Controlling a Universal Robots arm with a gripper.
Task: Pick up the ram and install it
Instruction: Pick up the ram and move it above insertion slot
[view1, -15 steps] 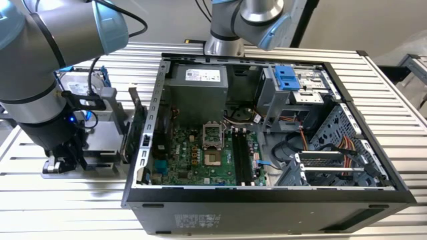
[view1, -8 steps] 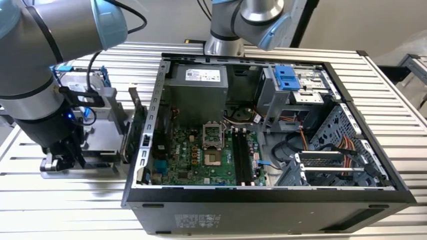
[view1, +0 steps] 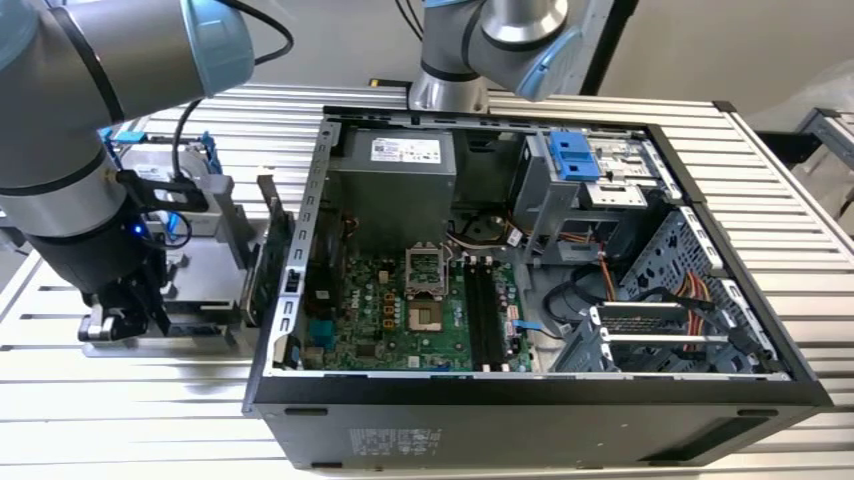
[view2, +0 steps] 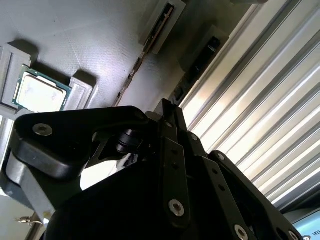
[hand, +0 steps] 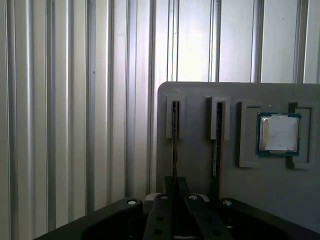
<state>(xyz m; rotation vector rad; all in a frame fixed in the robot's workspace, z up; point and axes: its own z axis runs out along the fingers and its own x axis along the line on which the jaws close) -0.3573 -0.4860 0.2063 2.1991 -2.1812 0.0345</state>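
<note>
Tool (hand: 176, 181), grip impossible to tell, at the ram (hand: 175, 142) in grey holder (hand: 240, 200) on ribbed metal table (hand: 75, 100).

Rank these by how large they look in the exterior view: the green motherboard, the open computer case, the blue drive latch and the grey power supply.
1. computer case
2. motherboard
3. power supply, not far behind the motherboard, so this pair is less sure
4. blue drive latch, clearly smallest

**Grey tray (hand: 195, 115), ribbed silver table (hand: 60, 100)**

The tray is plain matt grey; the table under it is silver with long parallel ribs. In the tray, the ram (hand: 174, 145) shows a dark edge, the processor (hand: 278, 133) a silver lid framed green. The gripper (hand: 176, 190) above the tray is black.
</note>
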